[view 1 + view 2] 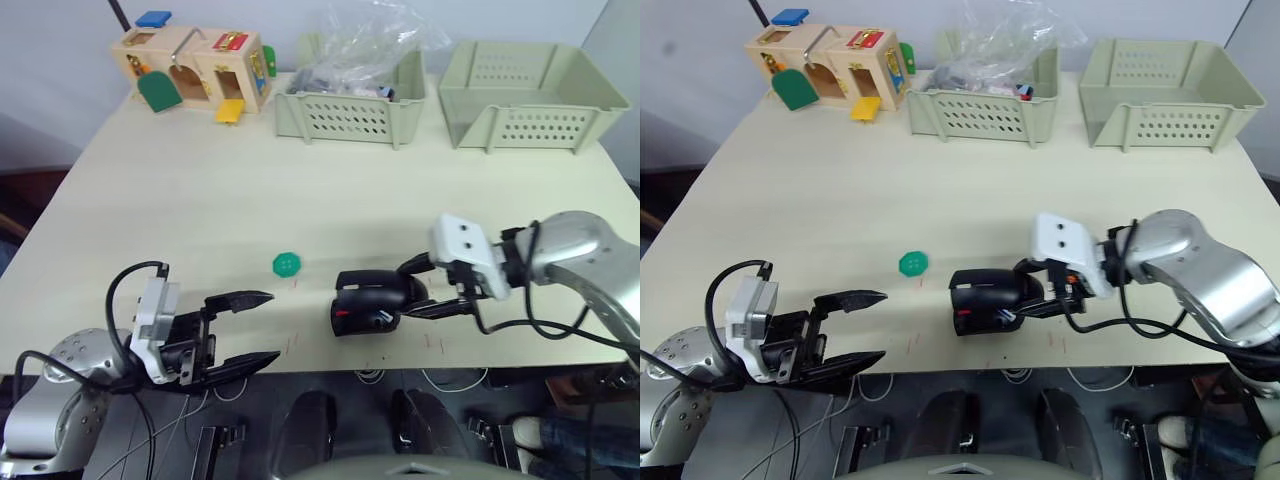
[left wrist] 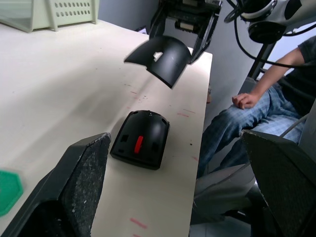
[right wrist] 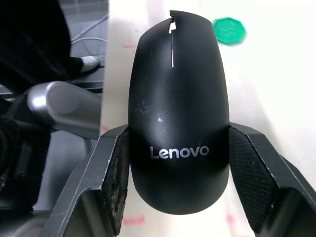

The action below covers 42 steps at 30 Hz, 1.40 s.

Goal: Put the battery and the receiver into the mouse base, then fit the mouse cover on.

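In the lower centre of the left eye view, our right gripper [image 3: 178, 163] holds the mouse cover [image 3: 177, 108] clamped between its two fingers by the long sides near the rear, lifted clear above the mouse base [image 2: 140, 139], which lies on the cream table [image 1: 200, 200] close to the near edge with its red mark showing. Our left gripper [image 1: 245, 330], at lower left, hangs with its fingers spread apart and nothing in them. We judge the cover a light, stiff plastic shell, glossy and so likely to slip under the pads; the side grip looks the right hold, since it leaves the underside free to seat on the base. We cannot tell from here whether the battery and receiver are already inside the base. A green disc [image 1: 286, 264] sits just left of the base. Along the top of the frame stand a wooden latch toy [image 1: 190, 68], a pale green basket holding a clear plastic bag [image 1: 350, 105] and a second basket [image 1: 530, 95]. A seated person's hand and jeans show beyond the table edge in the left wrist view
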Each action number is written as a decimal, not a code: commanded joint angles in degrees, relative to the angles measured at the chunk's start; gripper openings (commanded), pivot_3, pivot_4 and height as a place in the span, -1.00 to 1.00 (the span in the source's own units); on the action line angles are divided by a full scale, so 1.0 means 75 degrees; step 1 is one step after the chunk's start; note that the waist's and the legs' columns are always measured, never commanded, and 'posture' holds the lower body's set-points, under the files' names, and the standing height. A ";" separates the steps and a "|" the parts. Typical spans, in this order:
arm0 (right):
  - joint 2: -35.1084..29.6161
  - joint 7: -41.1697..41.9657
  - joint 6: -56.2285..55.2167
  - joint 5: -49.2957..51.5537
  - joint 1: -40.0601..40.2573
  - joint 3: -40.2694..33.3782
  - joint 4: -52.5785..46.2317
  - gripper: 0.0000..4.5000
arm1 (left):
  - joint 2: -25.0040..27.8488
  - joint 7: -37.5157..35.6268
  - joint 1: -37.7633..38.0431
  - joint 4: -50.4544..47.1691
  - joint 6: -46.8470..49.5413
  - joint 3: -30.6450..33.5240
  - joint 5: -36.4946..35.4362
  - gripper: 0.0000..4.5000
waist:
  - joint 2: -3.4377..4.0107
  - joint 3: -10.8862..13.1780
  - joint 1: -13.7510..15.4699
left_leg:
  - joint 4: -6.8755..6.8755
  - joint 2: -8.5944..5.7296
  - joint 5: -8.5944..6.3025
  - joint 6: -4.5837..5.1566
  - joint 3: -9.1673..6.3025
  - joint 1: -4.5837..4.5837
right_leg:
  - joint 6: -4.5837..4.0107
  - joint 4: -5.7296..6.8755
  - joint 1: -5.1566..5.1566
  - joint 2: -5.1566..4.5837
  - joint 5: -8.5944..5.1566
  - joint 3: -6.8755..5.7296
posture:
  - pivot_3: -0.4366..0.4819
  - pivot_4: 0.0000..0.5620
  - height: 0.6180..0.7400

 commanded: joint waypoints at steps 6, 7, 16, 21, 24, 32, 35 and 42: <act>0.0387 -0.0060 -0.0167 -0.0726 -0.0716 0.1374 0.0570 0.09 | 0.0077 -0.0443 0.0446 0.0323 -0.0329 0.0683 0.0005 1.00 | 0.0001 0.0001 -0.0056 | -0.0001 -0.0001 0.0000 0.0000 -0.0008 -0.0007 | -0.0001 0.0005 -0.0005 -0.0001 -0.0001 -0.0007 | -0.05 -0.47 1.00; 0.0367 -0.0025 -0.0259 -0.0832 -0.0740 0.1492 0.0621 0.09 | 0.0071 -0.0461 0.0481 0.0351 -0.0369 0.0713 0.0030 1.00 | 0.0001 0.0001 -0.0066 | -0.0001 -0.0001 0.0000 0.0000 -0.0005 -0.0006 | 0.0000 0.0005 -0.0005 -0.0001 -0.0001 -0.0005 | -0.05 -0.47 1.00; 0.0422 0.0104 -0.0521 -0.1283 -0.0700 0.1828 0.0971 0.09 | 0.0020 -0.0440 0.0549 0.0519 -0.0611 0.0818 0.0159 1.00 | 0.0002 0.0002 -0.0128 | -0.0001 0.0000 0.0000 0.0000 -0.0008 -0.0006 | -0.0001 0.0010 -0.0009 0.0000 -0.0001 -0.0007 | -0.05 -0.47 1.00; 0.0469 0.0162 -0.0652 -0.1473 -0.0618 0.1934 0.1079 0.09 | -0.0032 -0.0393 0.0584 0.0540 -0.0668 0.0796 0.0203 1.00 | 0.0002 0.0002 -0.0131 | -0.0003 0.0001 0.0000 -0.0001 -0.0008 -0.0006 | -0.0001 0.0011 -0.0009 0.0001 -0.0001 -0.0007 | -0.05 -0.47 1.00; 0.0496 0.0211 -0.0709 -0.1583 -0.0600 0.2020 0.1159 0.09 | -0.0050 -0.0382 0.0598 0.0566 -0.0703 0.0768 0.0243 1.00 | 0.0001 0.0002 -0.0133 | -0.0003 0.0001 0.0000 -0.0001 -0.0008 -0.0006 | 0.0000 0.0011 -0.0009 0.0001 -0.0001 -0.0007 | -0.05 -0.47 1.00; 0.0615 0.0273 -0.0737 -0.1778 -0.0578 0.2175 0.1235 0.09 | -0.0099 -0.0334 0.0726 0.0492 -0.0748 0.0748 0.0317 1.00 | 0.0002 0.0002 -0.0134 | -0.0003 0.0001 0.0000 -0.0001 -0.0008 -0.0006 | -0.0001 0.0011 -0.0010 0.0000 -0.0001 -0.0007 | -0.05 -0.47 1.00; 0.0634 0.0309 -0.0754 -0.1844 -0.0574 0.2218 0.1265 0.09 | -0.0123 -0.0309 0.0748 0.0444 -0.0736 0.0732 0.0317 1.00 | 0.0002 0.0002 -0.0134 | -0.0003 0.0001 0.0000 -0.0001 -0.0009 -0.0006 | -0.0001 0.0011 -0.0010 0.0001 -0.0001 -0.0007 | -0.05 -0.47 1.00; 0.0726 0.0394 -0.0802 -0.2003 -0.0623 0.2343 0.1441 0.09 | -0.0149 -0.0227 0.0807 0.0359 -0.0708 0.0722 0.0321 1.00 | 0.0002 0.0002 -0.0134 | -0.0003 0.0001 0.0000 -0.0001 -0.0008 -0.0006 | -0.0001 0.0011 -0.0010 0.0000 -0.0001 -0.0007 | -0.05 -0.47 1.00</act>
